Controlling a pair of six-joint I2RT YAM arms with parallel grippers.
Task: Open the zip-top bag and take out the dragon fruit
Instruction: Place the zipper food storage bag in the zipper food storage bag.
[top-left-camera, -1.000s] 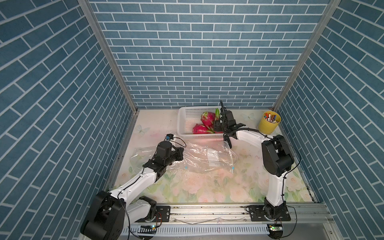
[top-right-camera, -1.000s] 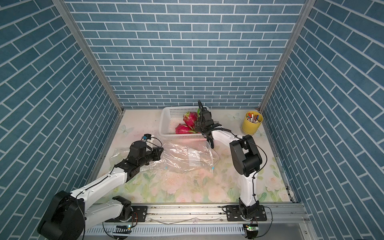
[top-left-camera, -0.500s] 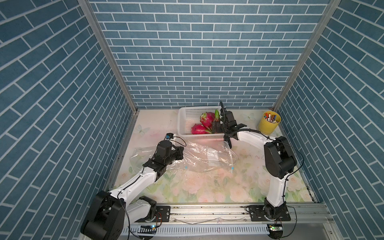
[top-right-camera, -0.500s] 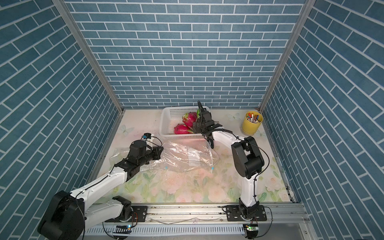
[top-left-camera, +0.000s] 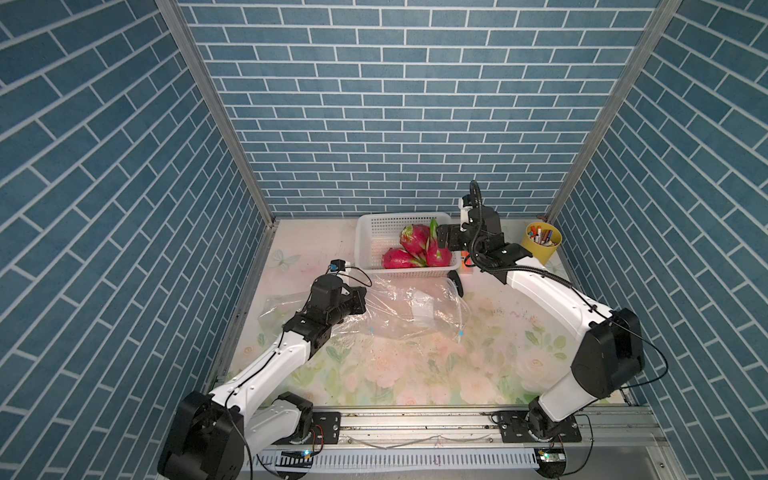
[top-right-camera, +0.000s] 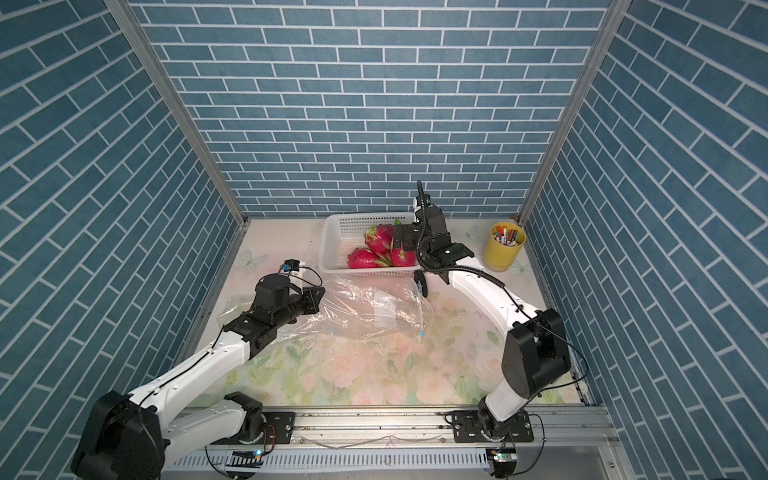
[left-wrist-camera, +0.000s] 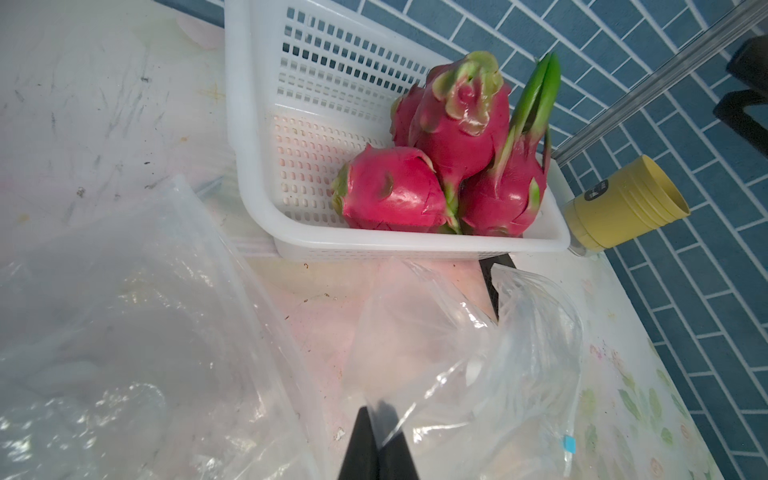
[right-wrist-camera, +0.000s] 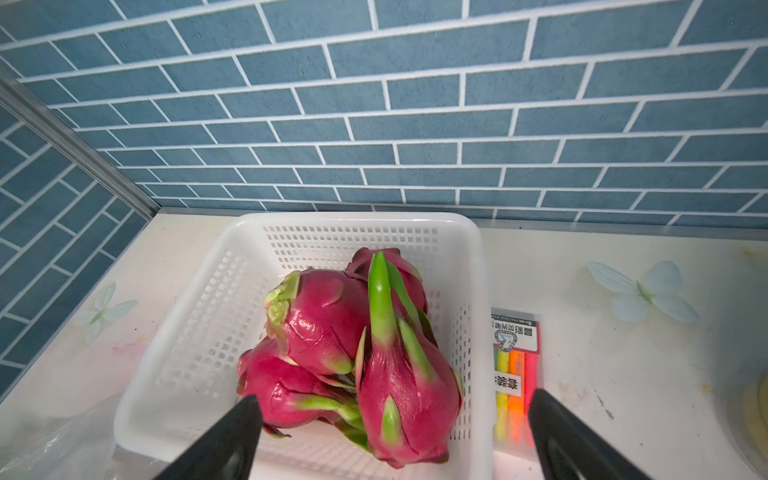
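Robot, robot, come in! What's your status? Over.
Left gripper shut, pinching zip-top bag. Right gripper open above basket. Four dragon fruits in basket, none visible in bag. Nothing in the way.

Dragon fruit (right-wrist-camera: 403, 399): magenta skin, green tips. Basket (right-wrist-camera: 357, 218): white, grid-hole pattern. Zip-top bag (top-left-camera: 395, 309): clear, sm. blue tab. Cup (top-left-camera: 540, 254): yellow. Walls (top-left-camera: 395, 104): blue brick, white grout. Desk (top-left-camera: 415, 374): cream w/ pink flowers, green leaves.

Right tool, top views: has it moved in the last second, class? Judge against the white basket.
Yes. The right tool has risen higher above the white basket, jaws open.
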